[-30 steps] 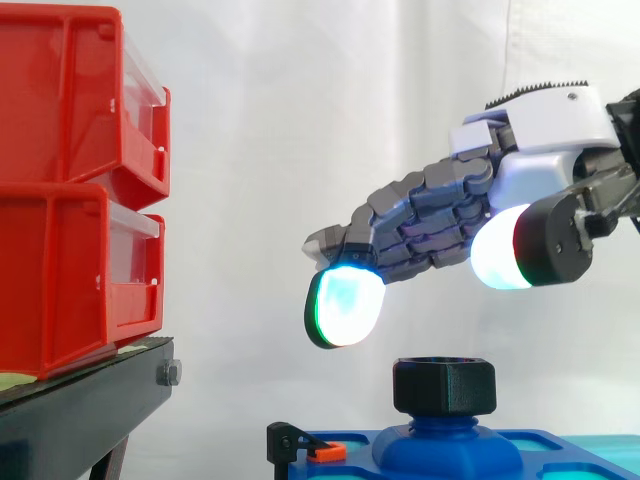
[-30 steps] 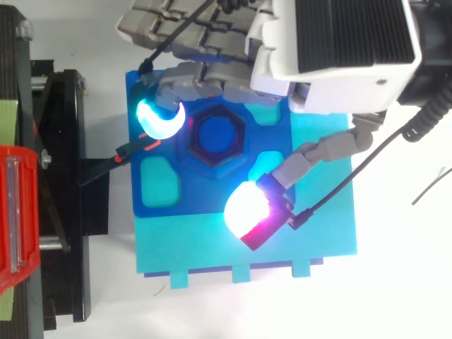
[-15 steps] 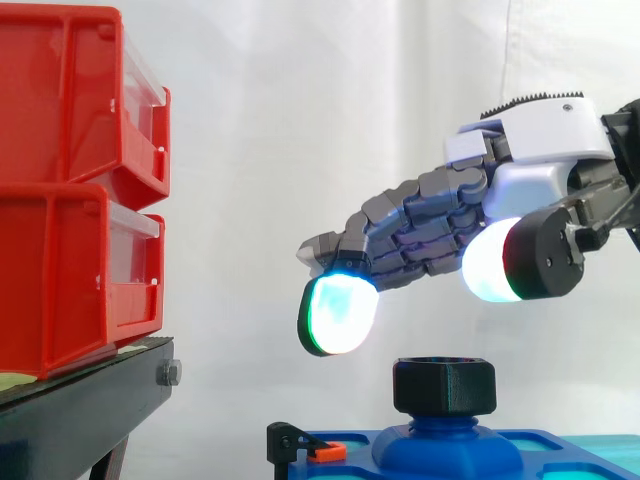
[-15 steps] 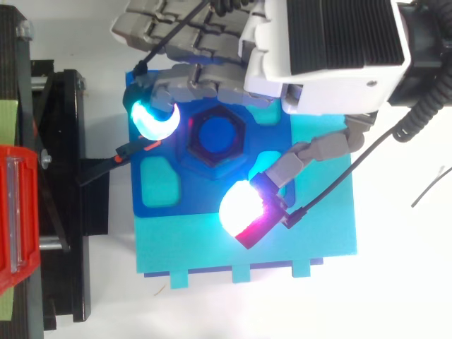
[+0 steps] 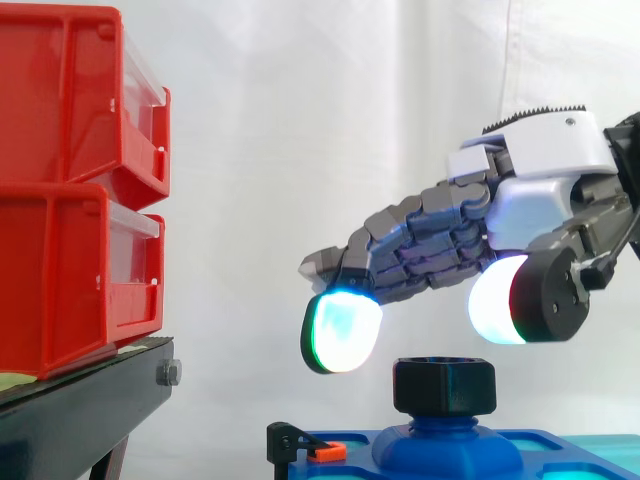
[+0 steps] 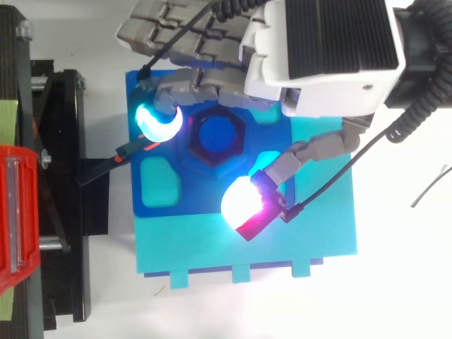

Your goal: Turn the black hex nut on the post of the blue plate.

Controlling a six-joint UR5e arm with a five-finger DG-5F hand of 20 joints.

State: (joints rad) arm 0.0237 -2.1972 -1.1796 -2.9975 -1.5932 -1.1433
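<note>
Black hex nut [image 5: 443,386] sits on the post [image 6: 215,134] at the centre of the blue plate [image 6: 191,198], untouched. The hand [image 5: 540,190] hovers just above, fingers [image 5: 420,240] spread, holding nothing. Nut judged rigid and light, likely smooth. Grip across opposite flats, thumb opposing the fingers.

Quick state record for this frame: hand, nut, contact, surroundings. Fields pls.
hand: open, fingers relaxed, holding nothing
position: hovering over the black hex nut
contact: none; the side view shows a gap between the fingertips and the nut
nut: seated on the post of the blue plate
surroundings: two stacked red bins on a black stand, to the left in the side view
</note>
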